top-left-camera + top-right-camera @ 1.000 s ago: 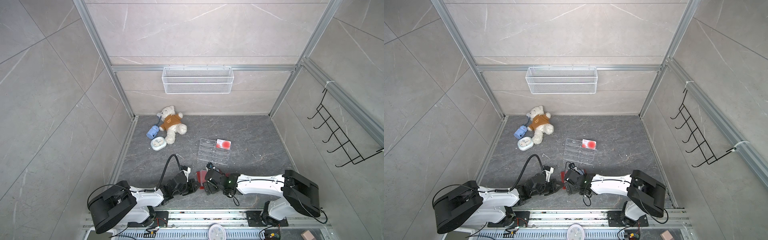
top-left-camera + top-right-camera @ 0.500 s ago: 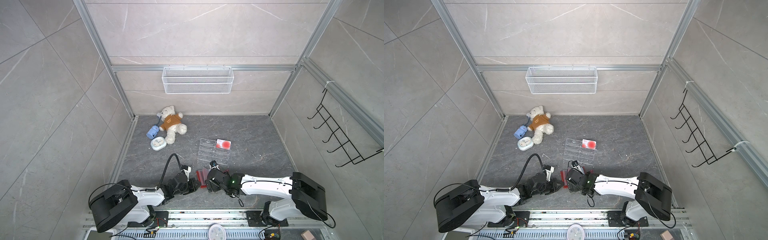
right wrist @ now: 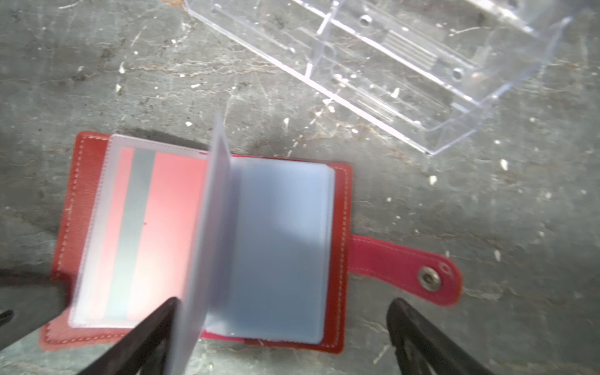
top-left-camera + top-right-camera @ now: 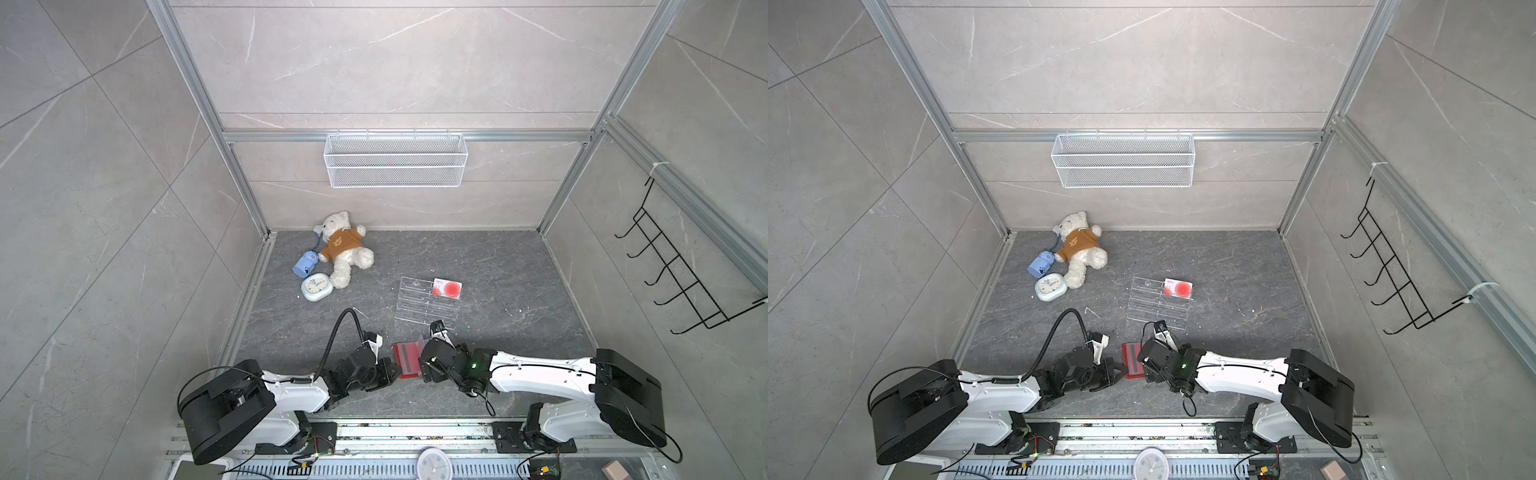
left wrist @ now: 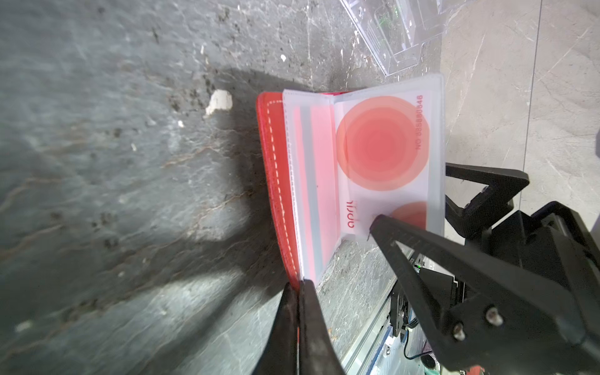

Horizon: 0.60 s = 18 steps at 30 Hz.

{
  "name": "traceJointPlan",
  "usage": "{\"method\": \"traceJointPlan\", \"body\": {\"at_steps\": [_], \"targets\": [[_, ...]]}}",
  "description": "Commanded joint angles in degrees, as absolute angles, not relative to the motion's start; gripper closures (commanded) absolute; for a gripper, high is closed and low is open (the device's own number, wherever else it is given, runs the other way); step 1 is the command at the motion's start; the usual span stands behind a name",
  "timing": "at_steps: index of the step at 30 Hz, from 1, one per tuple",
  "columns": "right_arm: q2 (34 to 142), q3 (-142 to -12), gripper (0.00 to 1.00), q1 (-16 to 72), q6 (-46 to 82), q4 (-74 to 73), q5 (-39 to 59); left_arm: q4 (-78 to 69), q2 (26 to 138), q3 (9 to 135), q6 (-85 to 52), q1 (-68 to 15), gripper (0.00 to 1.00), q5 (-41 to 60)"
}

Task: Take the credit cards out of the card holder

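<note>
One card holder [image 4: 407, 359] lies open on the desk [image 4: 519, 270], low in the centre of both top views. It sits between two arms stretched flat and inward from the bottom rail. At least three credit cards [image 4: 446, 288] show. That one rests on the single clear rack [image 4: 419, 309] just below centre, another lies stripe-side up [image 3: 139, 220] in the flat sleeve, and a third shows a red circle [image 5: 381, 143] in the upright sleeve.

The left arm's jaws are pinched together on the red cover's edge. The right arm's jaws gape wide and grip nothing; the upright sleeve stands between them with one fingertip [image 5: 389, 233] against it.

Only the left wrist view shows that third card's face. The right wrist view sees the upright sleeve edge-on, and also shows the blue sleeves and the snap tab [image 3: 428, 279].
</note>
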<state>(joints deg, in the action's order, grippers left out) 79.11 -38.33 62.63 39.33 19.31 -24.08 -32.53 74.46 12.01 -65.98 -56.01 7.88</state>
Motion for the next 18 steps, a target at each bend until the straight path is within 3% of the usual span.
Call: {"method": "traceJointPlan", "body": {"at_steps": [1,18], "targets": [[77.02,-37.37,0.00,62.48,41.13,21.46,-25.97,-31.73,74.04,12.85,-64.98,-56.34,1.00,8.36],[70.97,-35.60,0.00,62.40,41.23,24.02,-25.76,-19.61,68.72,14.28,-60.76,-56.16,1.00,5.60]]}}
